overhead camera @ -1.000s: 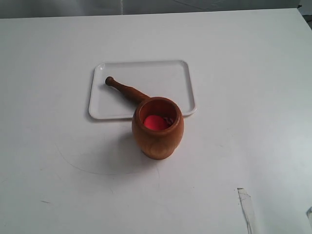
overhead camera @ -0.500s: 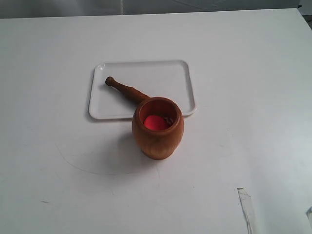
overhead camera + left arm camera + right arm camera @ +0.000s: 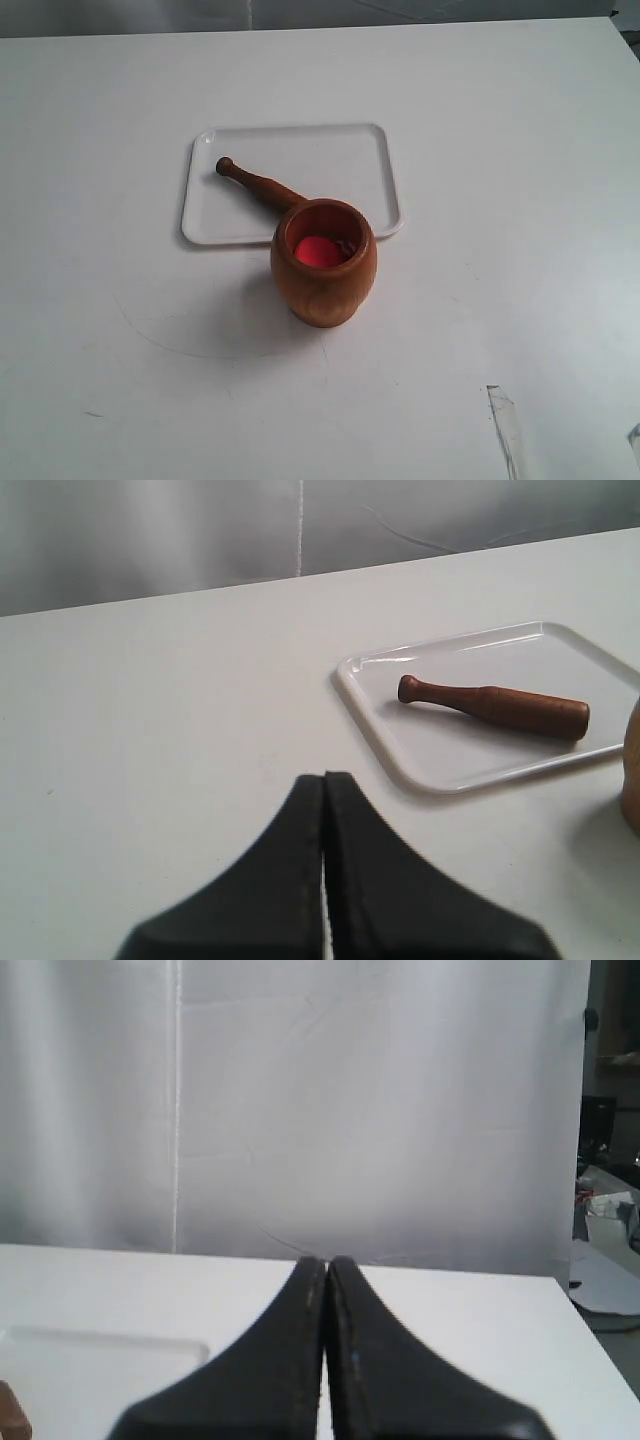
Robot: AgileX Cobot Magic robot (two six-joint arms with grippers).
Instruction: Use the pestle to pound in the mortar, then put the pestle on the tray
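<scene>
- Slim dark-brown wooden pestle (image 3: pixel 259 185) lies on flat white plastic tray (image 3: pixel 340 158), near reddish-brown barrel-shaped wooden mortar (image 3: pixel 323 280).
- Closed, empty: left claw (image 3: pixel 324 776), right claw (image 3: pixel 326 1260); best open wide, grip pestle mid-shaft.

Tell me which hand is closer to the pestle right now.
Left, probably. The left hand, shut, sits short of the tray with the pestle lying on it ahead. The right hand, also shut, sees much of the tray, but only a bit of the pestle.
</scene>
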